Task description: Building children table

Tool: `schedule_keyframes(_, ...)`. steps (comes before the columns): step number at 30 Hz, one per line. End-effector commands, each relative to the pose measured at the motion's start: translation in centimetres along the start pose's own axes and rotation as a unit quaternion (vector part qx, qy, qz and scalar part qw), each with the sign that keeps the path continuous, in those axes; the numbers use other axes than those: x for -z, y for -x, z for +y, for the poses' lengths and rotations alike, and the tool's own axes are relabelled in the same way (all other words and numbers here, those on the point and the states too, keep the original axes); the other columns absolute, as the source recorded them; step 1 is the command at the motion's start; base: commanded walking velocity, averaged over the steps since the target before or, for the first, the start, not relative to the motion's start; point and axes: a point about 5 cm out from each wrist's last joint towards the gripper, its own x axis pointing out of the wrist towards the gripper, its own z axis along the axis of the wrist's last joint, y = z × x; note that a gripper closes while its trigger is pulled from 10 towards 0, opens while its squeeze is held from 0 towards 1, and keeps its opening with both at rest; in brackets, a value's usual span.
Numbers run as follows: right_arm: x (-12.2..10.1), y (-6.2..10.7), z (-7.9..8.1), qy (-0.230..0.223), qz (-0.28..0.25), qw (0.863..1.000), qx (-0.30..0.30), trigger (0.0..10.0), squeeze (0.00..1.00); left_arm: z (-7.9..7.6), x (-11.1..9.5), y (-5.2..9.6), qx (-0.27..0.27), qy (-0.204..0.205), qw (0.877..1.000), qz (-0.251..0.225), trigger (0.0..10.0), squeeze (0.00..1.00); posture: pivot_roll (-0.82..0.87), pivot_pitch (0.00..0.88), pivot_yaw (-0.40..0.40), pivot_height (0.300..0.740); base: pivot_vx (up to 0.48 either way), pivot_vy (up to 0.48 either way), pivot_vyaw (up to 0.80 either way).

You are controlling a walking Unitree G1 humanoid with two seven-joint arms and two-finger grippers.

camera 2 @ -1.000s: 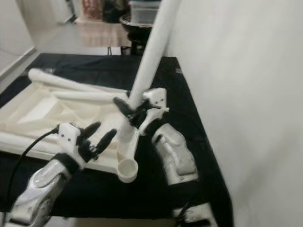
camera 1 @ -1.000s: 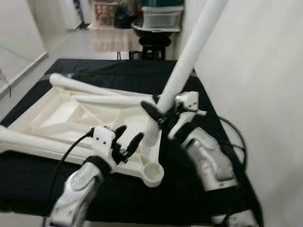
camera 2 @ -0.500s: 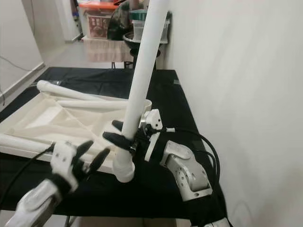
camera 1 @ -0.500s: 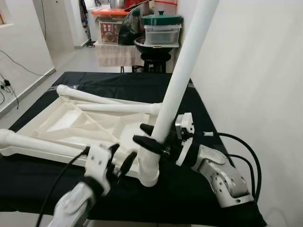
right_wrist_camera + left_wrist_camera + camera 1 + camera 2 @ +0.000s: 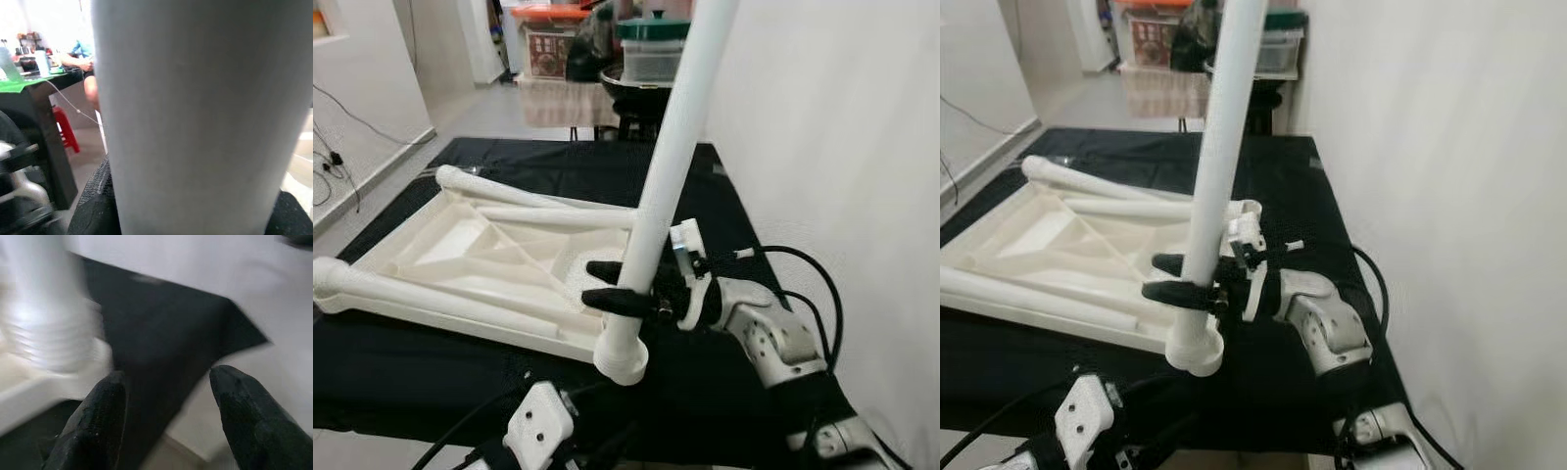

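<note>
The white children's table top (image 5: 480, 264) lies upside down on a black cloth. One white leg (image 5: 671, 166) stands upright in the near corner socket (image 5: 622, 359). My right gripper (image 5: 607, 283) is shut on this leg just above the socket; in the right wrist view the leg (image 5: 195, 122) is pressed between the black fingers (image 5: 98, 196). My left gripper (image 5: 166, 374) hangs open below the table's front edge, holding nothing. Its wrist block (image 5: 540, 427) shows low down. Another leg (image 5: 411, 297) lies along the near side, and two more (image 5: 538, 201) lie at the far side.
A white wall (image 5: 822, 147) rises close on the right. The black cloth (image 5: 411, 382) covers a low platform. A black stool with plastic boxes (image 5: 646, 59) stands behind it. A cable (image 5: 803, 284) loops by my right arm. A person (image 5: 78, 54) sits at a green desk.
The leg went from tilted beside the empty corner socket to upright in it, still held by my right gripper. My left arm dropped from beside the corner to below the front edge.
</note>
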Motion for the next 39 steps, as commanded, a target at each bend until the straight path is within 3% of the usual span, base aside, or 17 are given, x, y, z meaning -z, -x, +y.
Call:
schedule_keyframes(1, -0.3, -0.5, -0.2, 0.012, 0.0, 1.0, -0.01, 10.0, 0.0, -0.9, -0.3, 0.8, 0.017, 0.005, 1.0, 0.011, 10.0, 0.0, 0.13, 0.187, -0.034, 0.74, 0.0, 0.0, 0.0)
schedule_keyframes(7, -0.9, -0.7, -0.2, 0.037, 0.01, 0.998, -0.042, 10.0, 0.0, -1.8, -1.1, 2.0, 0.015, 0.005, 1.0, 0.015, 10.0, 0.0, 0.14, 0.231, -0.028, 0.74, 0.0, 0.0, 0.0)
schedule_keyframes(14, -0.7, -0.2, -0.5, 0.059, 0.04, 0.995, -0.065, 10.0, 0.0, -0.8, -2.3, 2.5, -0.032, -0.011, 0.999, 0.005, 10.0, 0.0, 0.15, 0.271, -0.023, 0.74, 0.0, 0.0, 0.0)
schedule_keyframes(19, -0.6, 0.5, -0.6, 0.064, 0.055, 0.994, -0.076, 10.0, 0.0, -0.9, -2.5, 2.9, -0.037, -0.014, 0.999, 0.009, 10.0, 0.0, 0.15, 0.284, -0.022, 0.74, 0.0, 0.0, 0.0)
schedule_keyframes(24, -0.1, 1.2, -0.1, 0.055, 0.075, 0.99, -0.108, 10.0, 0.0, -1.2, -2.6, 3.2, -0.04, -0.012, 0.999, 0.013, 10.0, 0.0, 0.16, 0.297, -0.018, 0.74, 0.0, 0.0, 0.0)
schedule_keyframes(30, 0.4, 0.4, 1.0, 0.063, 0.081, 0.983, -0.151, 10.0, 0.0, -1.2, -2.7, 3.2, -0.046, -0.009, 0.999, 0.015, 10.0, 0.0, 0.16, 0.298, -0.017, 0.74, 0.0, 0.0, 0.0)
schedule_keyframes(39, 1.5, 0.2, 0.7, 0.098, 0.168, 0.958, -0.211, 10.0, 0.0, -1.3, -2.8, 3.2, -0.045, -0.004, 0.999, 0.014, 10.0, 0.0, 0.16, 0.295, -0.016, 0.74, 0.0, 0.0, 0.0)
